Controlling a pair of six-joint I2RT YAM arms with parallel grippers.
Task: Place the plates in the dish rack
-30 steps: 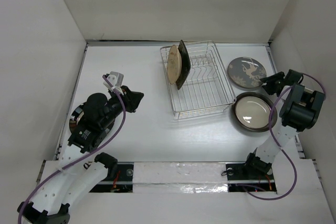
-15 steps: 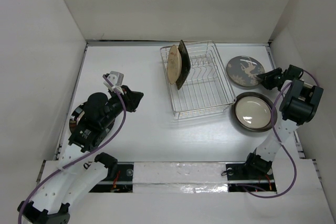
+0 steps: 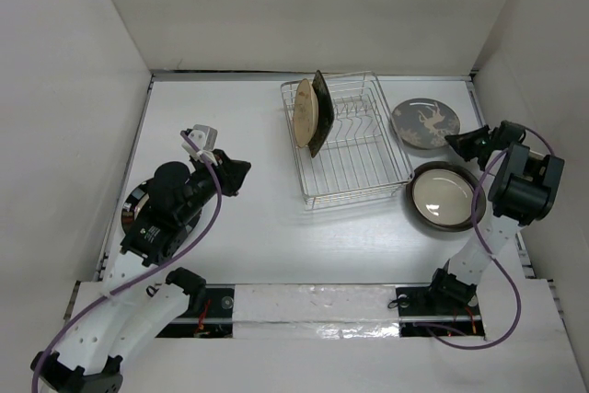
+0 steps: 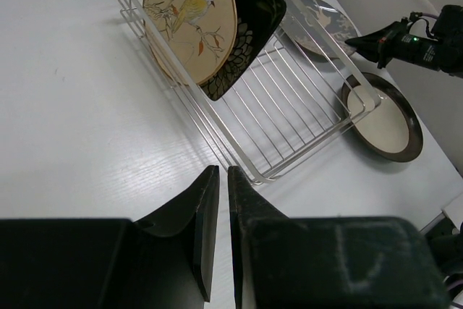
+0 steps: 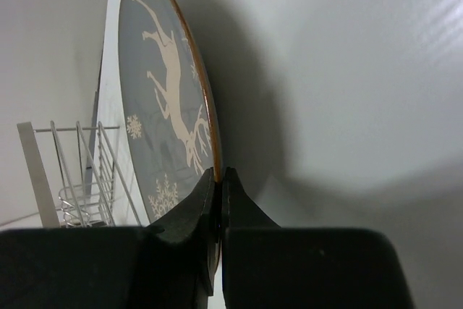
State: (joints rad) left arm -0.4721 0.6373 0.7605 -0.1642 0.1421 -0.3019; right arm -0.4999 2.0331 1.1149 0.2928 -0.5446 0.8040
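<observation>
racked two plates; clamped right claw on deer plate, upper right; clenched left claw empty; left cream-centre plate on bench.

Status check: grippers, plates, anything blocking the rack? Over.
Right gripper shut on deer plate rim. Left gripper shut, empty. Tan plate, black square plate in dish rack. Free slots unobstructed.

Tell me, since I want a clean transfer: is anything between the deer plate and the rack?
Nothing visible. The right gripper is shut on the deer plate; only bare table separates it from the rack. The loaded plates stand at the rack's left end; the cream plate lies aside.
</observation>
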